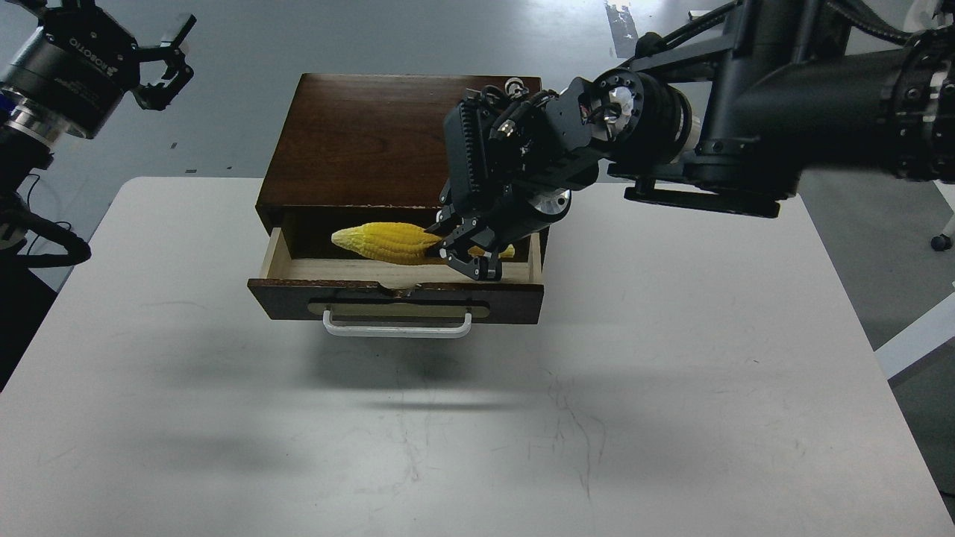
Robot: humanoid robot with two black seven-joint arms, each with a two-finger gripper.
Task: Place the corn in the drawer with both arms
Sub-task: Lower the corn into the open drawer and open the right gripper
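Observation:
The yellow corn [388, 243] lies nearly level, pale tip to the left, held over the open drawer [395, 297]. My right gripper [466, 253] is shut on the corn's thick right end, just above the drawer's pale interior. The drawer is pulled out from the dark wooden box [373, 142], with its white bar handle [397, 328] facing me. My left gripper [160, 63] is open and empty, raised at the far upper left, well away from the box.
The box stands at the back middle of the white table [477, 418]. My right arm [746, 127] reaches in from the upper right over the box's right side. White furniture parts [925, 335] show at the right edge.

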